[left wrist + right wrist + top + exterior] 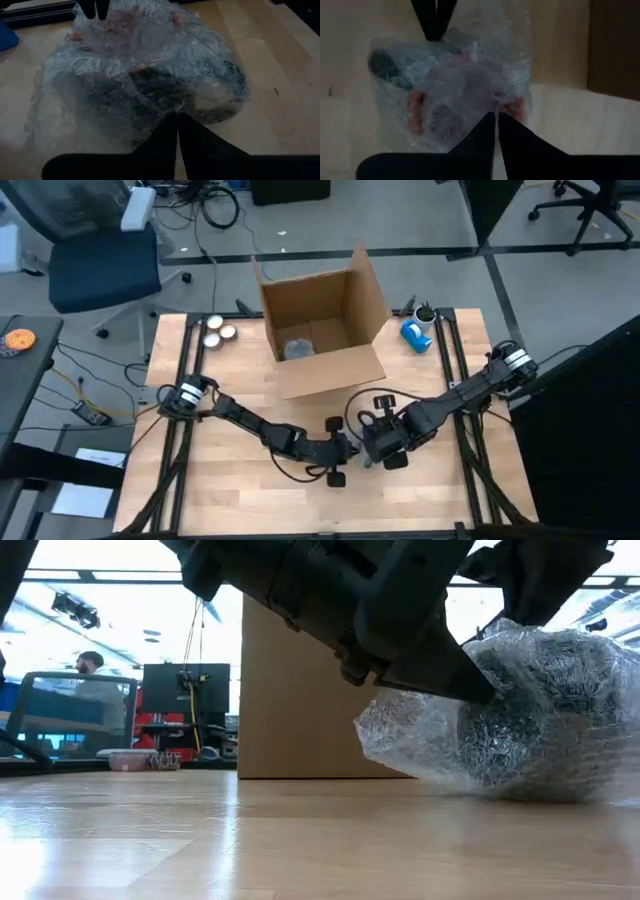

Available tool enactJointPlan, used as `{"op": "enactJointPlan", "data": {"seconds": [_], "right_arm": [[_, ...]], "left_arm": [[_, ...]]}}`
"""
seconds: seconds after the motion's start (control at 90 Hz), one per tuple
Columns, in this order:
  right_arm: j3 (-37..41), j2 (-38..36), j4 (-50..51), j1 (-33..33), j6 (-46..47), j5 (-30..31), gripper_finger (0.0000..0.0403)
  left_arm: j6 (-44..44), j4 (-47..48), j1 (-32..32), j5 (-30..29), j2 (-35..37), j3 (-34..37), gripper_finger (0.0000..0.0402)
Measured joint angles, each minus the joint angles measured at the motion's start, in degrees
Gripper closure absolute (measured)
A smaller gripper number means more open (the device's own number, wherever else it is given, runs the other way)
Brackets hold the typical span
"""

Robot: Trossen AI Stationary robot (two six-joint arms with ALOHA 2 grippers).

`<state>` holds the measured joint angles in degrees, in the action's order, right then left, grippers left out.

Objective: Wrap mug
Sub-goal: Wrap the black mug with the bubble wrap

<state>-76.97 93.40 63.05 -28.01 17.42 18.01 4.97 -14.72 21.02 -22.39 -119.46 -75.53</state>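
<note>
Bubble-wrap bundle [145,85]: dark mug inside, on table [200,490], between both grippers
Left gripper [177,120]: fingers pinched together on wrap edge
Right gripper [496,119]: fingers closed on wrap, opposite side

Colours on the pale wood desk [230,490]

Clear bubble wrap [520,730] shows a dark mug [165,95] with orange-red patches; cardboard box [325,330] plain brown; blue tape dispenser [416,334]; both arms black.

The left hand [177,119], fingers pinched together, grips bubble wrap [125,65] covering the dark mug [165,92].
</note>
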Motion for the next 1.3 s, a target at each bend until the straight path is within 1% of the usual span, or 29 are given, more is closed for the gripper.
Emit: {"op": "enactJointPlan", "data": {"seconds": [0.111,0.278,0.4,0.522,0.656,0.744,0.844,0.944,1.044,1.144,1.3], "right_arm": [[0.99,1.07,-0.21,0.15,0.01,-0.14,0.0403],[6.77,2.37,-4.24,0.70,1.01,-1.32,0.0403],[9.54,3.46,-8.78,0.84,0.93,-4.68,0.0402],[9.97,3.81,-13.35,1.14,0.35,-7.13,0.0402],[7.38,3.81,-12.67,1.07,-1.21,-9.22,0.0402],[2.97,3.30,-7.51,1.01,-2.17,-9.64,0.0402],[-2.61,2.56,-0.35,0.61,-2.03,-8.68,0.0403],[-5.54,2.07,0.38,0.02,-2.00,-7.85,0.0403],[-5.71,1.97,-3.59,-0.56,-2.05,-7.83,0.0403],[-3.57,2.76,-7.58,-0.83,-2.05,-7.83,0.0403],[0.76,4.57,-8.96,-0.91,-0.52,-7.89,0.0403]], "left_arm": [[0.01,0.01,0.00,0.00,0.00,0.00,0.0402],[0.03,-0.04,0.09,-0.02,0.00,0.00,0.0402],[0.05,-0.09,0.09,0.00,0.00,0.00,0.0402],[0.03,-0.11,0.09,-0.02,-0.02,0.00,0.0402],[0.04,-0.09,0.09,0.00,-0.02,0.00,0.0402],[0.04,-0.12,0.12,0.00,-0.02,0.00,0.0402],[0.03,-0.11,0.11,-0.01,-0.02,0.00,0.0402],[0.02,-0.10,0.06,-0.02,-0.02,0.00,0.0402],[0.03,-0.07,0.04,-0.02,-0.02,0.00,0.0402],[0.03,-0.07,0.04,-0.01,-0.02,0.00,0.0402],[0.02,0.18,0.09,-0.02,-0.02,0.00,0.0402]]}}
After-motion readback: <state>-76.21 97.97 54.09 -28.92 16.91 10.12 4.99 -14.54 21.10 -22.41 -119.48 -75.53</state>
